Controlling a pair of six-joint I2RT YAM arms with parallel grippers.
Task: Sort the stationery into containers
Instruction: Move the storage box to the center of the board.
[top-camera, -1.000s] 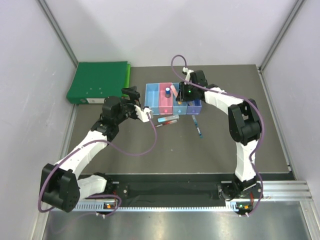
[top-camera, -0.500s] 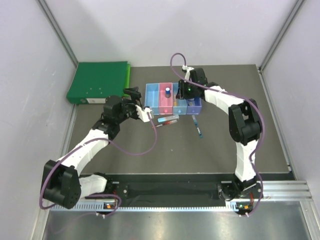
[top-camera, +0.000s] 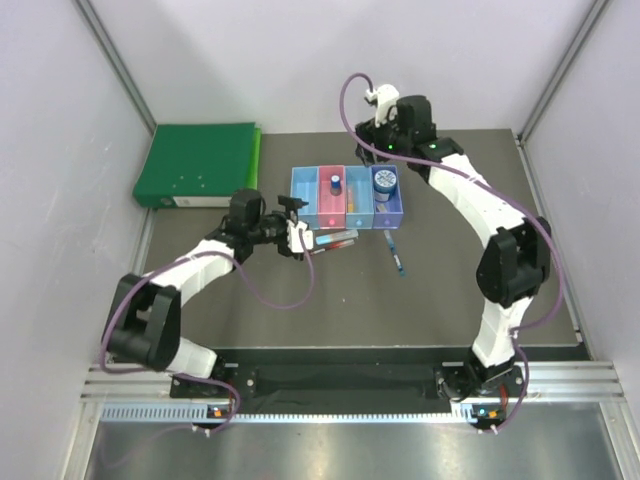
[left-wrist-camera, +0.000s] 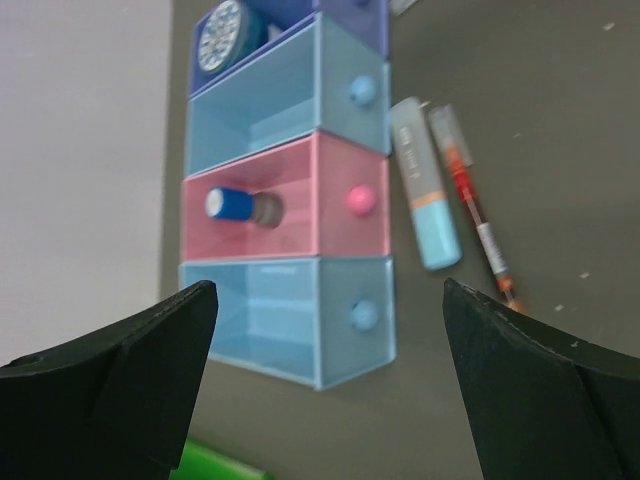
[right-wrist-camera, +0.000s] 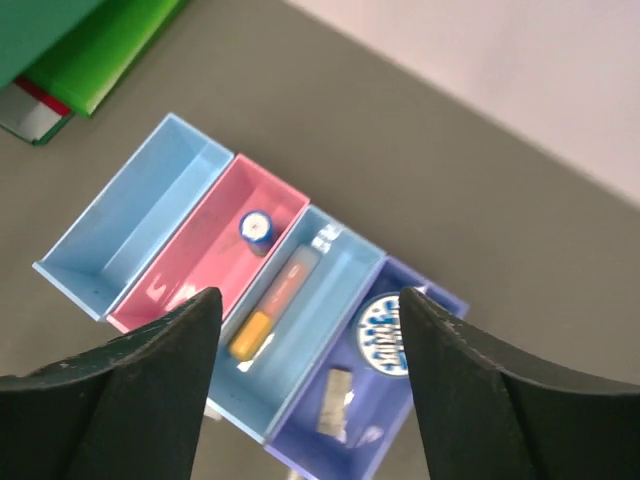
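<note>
The four joined bins (top-camera: 303, 200) stand mid-table: light blue, pink, light blue, purple. A blue-white bottle (right-wrist-camera: 255, 227) stands in the pink bin. An orange-pink marker (right-wrist-camera: 272, 305) lies in the second light blue bin. The round blue reel (top-camera: 384, 180) and a pale block (right-wrist-camera: 334, 400) lie in the purple bin. A light blue marker (left-wrist-camera: 425, 190) and a red pen (left-wrist-camera: 475, 215) lie on the table before the bins, a dark blue pen (top-camera: 396, 252) to their right. My left gripper (top-camera: 298, 228) is open and empty beside the first bin. My right gripper (top-camera: 383, 152) is open and empty above the bins.
A big green binder (top-camera: 197, 163) lies at the back left, close to the left end of the bins. Grey walls close in the table on the left, right and back.
My right gripper has lifted up and back from the bins, and the blue reel now shows in the purple bin. My left gripper has moved right, closer to the pens.
</note>
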